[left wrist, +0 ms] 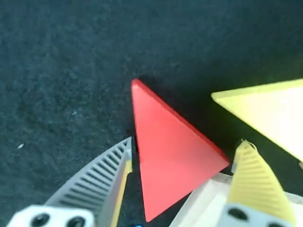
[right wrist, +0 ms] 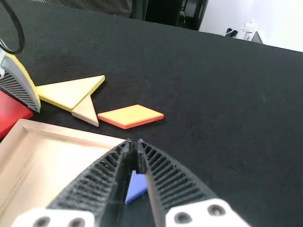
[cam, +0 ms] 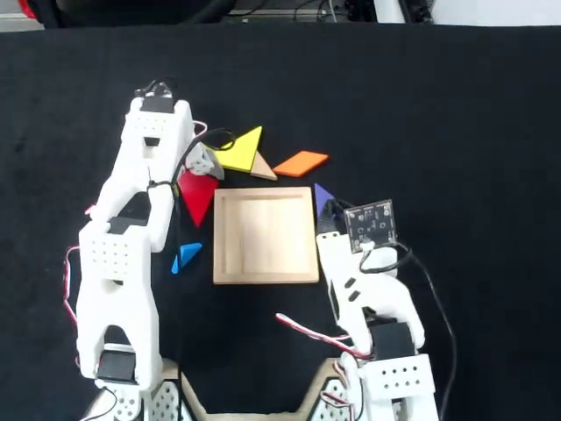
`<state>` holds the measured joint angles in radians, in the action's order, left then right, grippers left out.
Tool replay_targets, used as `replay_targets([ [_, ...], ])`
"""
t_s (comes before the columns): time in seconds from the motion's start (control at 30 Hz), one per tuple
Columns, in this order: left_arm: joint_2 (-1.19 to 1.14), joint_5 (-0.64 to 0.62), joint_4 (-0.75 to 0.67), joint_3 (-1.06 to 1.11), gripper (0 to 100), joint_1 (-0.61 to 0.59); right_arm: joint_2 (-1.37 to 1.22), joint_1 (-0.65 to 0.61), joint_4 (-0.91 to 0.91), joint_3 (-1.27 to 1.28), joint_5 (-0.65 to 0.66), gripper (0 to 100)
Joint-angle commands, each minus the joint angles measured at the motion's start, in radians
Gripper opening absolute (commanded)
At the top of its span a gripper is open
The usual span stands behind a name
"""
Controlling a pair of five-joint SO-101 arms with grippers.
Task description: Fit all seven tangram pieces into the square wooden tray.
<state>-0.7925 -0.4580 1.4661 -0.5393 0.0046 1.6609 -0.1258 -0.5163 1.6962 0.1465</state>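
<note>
Black cloth, matte and faintly fuzzy, covered the worktop (cam: 456,105). One square tray (cam: 266,278) of pale wood sat mid-worktop between the two arms, with a raised rim and a bare grain floor.

Six flat, sharp-edged pieces were counted: two large triangles, one parallelogram, three small triangles.
- The red triangle (cam: 197,200), smooth-faced, lay just off the tray's far-left corner. The left tool (left wrist: 187,142) hung over it with its ribbed fingers apart, one on each side of the piece.
- The yellow triangle (cam: 243,149) lay beyond the tray's far edge, near the red one.
- The orange parallelogram (cam: 301,163) lay further right, just apart from the tan piece.
- The violet triangle (cam: 322,194) sat at the tray's far-right corner, outside the rim. The right tool (right wrist: 135,142) had its fingers pinched together, empty, well above it.
- The blue triangle (cam: 186,256) lay left of the tray, beside the left arm.
- The tan triangle (cam: 262,167), unpainted wood, touched the yellow one's edge.

Wide open cloth stretched beyond the pieces on the far side and to the right. Left of the tray it was tight, with the arm, red and blue crowded together.
</note>
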Motion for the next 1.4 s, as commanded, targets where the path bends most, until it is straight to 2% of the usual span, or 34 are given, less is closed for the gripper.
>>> replay_targets([
  [0.0, -0.008, 0.055, -0.006, -0.058, 33, 0.019, -0.010, -0.012, 0.026, -0.001, 0.008, 1.5],
  [0.47, -0.015, 0.051, -0.031, -0.048, 33, 0.013, -0.010, -0.012, 0.023, -0.001, 0.008, 1.5],
  [0.6, -0.015, -0.003, -0.031, -0.048, 33, 0.012, -0.010, -0.012, 0.023, -0.001, 0.008, 1.5],
  [0.77, -0.015, -0.009, -0.028, -0.047, 33, 0.015, -0.010, -0.012, 0.023, -0.001, 0.008, 1.5],
  [0.97, -0.015, -0.009, -0.032, -0.047, 21, 0.022, -0.010, -0.012, 0.023, -0.001, 0.008, 1.5],
  [1.2, -0.015, -0.002, -0.028, -0.047, 24, 0.022, -0.010, -0.012, 0.023, -0.001, 0.008, 1.5],
  [1.27, -0.005, 0.037, -0.026, -0.059, 28, 0.015, -0.010, -0.012, 0.023, -0.001, 0.008, 1.5],
  [1.37, 0.003, 0.183, -0.002, -0.127, 34, 0.010, -0.010, -0.012, 0.023, -0.001, 0.008, 1.5],
])
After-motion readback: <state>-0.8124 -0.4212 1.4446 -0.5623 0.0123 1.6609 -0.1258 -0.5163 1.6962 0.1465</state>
